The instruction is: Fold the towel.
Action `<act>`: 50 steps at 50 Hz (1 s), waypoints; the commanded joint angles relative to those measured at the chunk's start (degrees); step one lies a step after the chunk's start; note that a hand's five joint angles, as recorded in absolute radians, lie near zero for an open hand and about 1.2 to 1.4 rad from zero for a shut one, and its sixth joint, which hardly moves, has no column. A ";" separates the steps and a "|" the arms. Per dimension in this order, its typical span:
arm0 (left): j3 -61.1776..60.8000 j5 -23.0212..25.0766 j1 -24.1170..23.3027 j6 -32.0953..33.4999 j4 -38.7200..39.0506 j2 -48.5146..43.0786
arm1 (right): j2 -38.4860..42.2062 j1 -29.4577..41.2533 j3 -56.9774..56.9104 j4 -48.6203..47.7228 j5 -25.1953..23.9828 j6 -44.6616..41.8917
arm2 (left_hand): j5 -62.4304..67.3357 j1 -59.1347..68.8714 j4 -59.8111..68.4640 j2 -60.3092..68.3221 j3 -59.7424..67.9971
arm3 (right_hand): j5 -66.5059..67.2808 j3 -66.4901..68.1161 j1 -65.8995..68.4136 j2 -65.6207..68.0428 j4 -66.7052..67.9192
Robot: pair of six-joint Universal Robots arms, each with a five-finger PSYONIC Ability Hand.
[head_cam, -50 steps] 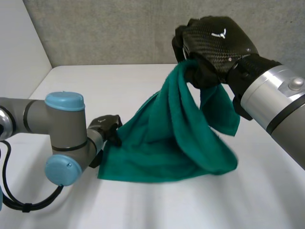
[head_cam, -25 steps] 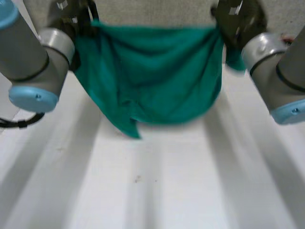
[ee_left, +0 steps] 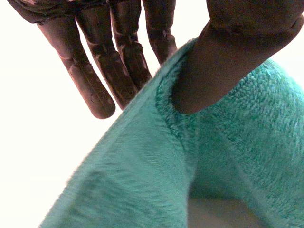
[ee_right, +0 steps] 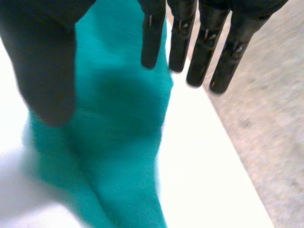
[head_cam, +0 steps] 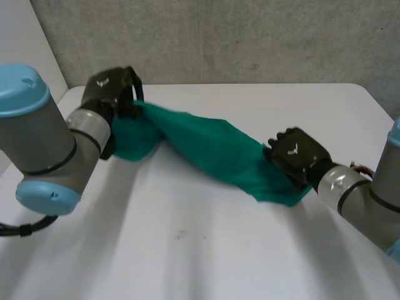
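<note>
Left robot hand (head_cam: 109,89) pinches the green terry towel's (head_cam: 206,147) end — right robot hand (head_cam: 294,153), fingers straight, rests on the other, probably to stretch it.

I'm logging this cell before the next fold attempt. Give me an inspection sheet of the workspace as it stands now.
Surface: white table, with a faint dark speck near its middle.
Job's things: green towel, bunched into a long band running between the two hands, not folded flat.
Clutter: nothing seen.
Hands: left hand at the towel's far-left end, thumb and fingers pinching the cloth; right hand low at the towel's near-right end, grip unclear.
Cables: no stray ones seen.
Surroundings: grey wall behind the table.
</note>
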 commanded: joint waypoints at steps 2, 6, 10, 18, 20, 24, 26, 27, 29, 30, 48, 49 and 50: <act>-2.73 0.38 -1.19 0.94 -3.69 0.99 | -5.81 -1.09 1.30 -0.49 1.50 -1.88 | 14.51 14.12 11.59 11.33 11.67 | -10.37 -10.13 -6.55 -9.51 -10.30; -2.73 0.38 -2.07 1.82 -5.01 3.27 | -7.48 -1.44 -3.09 -0.31 3.17 10.49 | 14.51 14.12 11.59 11.33 11.67 | -11.89 -11.66 -8.08 -11.03 -11.82; -2.73 0.38 -2.60 2.87 -5.27 6.09 | -7.40 -1.71 -8.54 0.65 4.84 25.96 | 14.51 14.12 11.59 11.33 11.67 | -11.89 -11.65 -8.07 -11.03 -11.82; -2.20 0.56 -4.62 7.35 -5.10 13.82 | 2.69 -2.85 -24.70 14.26 0.01 41.28 | 14.51 14.12 11.59 11.33 11.67 | -11.39 -11.15 -7.57 -10.53 -11.32; -2.11 0.64 -5.15 8.23 -5.01 14.70 | 8.12 -2.24 -30.05 18.73 -2.53 42.07 | 14.51 14.12 11.59 11.33 11.67 | -11.55 -11.32 -7.74 -10.69 -11.48; -2.02 1.34 -6.21 10.34 -4.75 16.38 | 14.99 -2.06 -37.09 25.85 -7.01 42.16 | 14.51 14.12 11.59 11.33 11.67 | -10.71 -10.48 -6.90 -9.86 -10.64; -1.85 1.96 -6.38 11.48 -4.66 16.82 | 17.99 -2.06 -39.47 28.15 -8.60 42.25 | 14.51 14.12 11.59 11.33 11.67 | -10.21 -9.98 -6.40 -9.35 -10.14; -1.85 2.14 -6.47 11.84 -4.66 16.90 | 19.66 -1.97 -40.62 29.12 -9.39 42.25 | 14.51 14.12 11.59 11.33 11.67 | -9.87 -9.64 -6.06 -9.02 -9.80; -1.76 2.49 -6.47 12.37 -4.48 16.99 | 24.49 -1.71 -43.96 31.67 -11.50 42.25 | 14.51 14.12 11.59 11.33 11.67 | -7.87 -7.63 -4.05 -7.01 -7.80; -1.59 2.75 -6.47 12.80 -4.48 16.91 | 25.90 -1.71 -44.93 32.46 -11.77 42.25 | 14.51 14.12 11.59 11.33 11.67 | -4.36 -4.12 -0.54 -3.50 -4.29; 2.54 2.40 -1.64 13.86 -4.31 8.91 | 12.58 -2.41 -47.07 13.86 5.72 40.93 | 14.51 14.12 11.59 11.33 11.67 | 52.98 53.22 56.80 53.84 53.05; 2.81 2.31 -1.38 13.86 -4.39 8.73 | 10.21 -2.58 -44.96 12.19 5.54 40.58 | 14.51 14.12 11.59 11.33 11.67 | 52.98 53.22 56.80 53.84 53.05; 2.81 2.31 -1.37 13.86 -4.40 8.56 | 8.01 -2.41 -43.02 10.52 5.37 40.32 | 14.51 14.12 11.59 11.33 11.67 | 52.98 53.22 56.80 53.84 53.05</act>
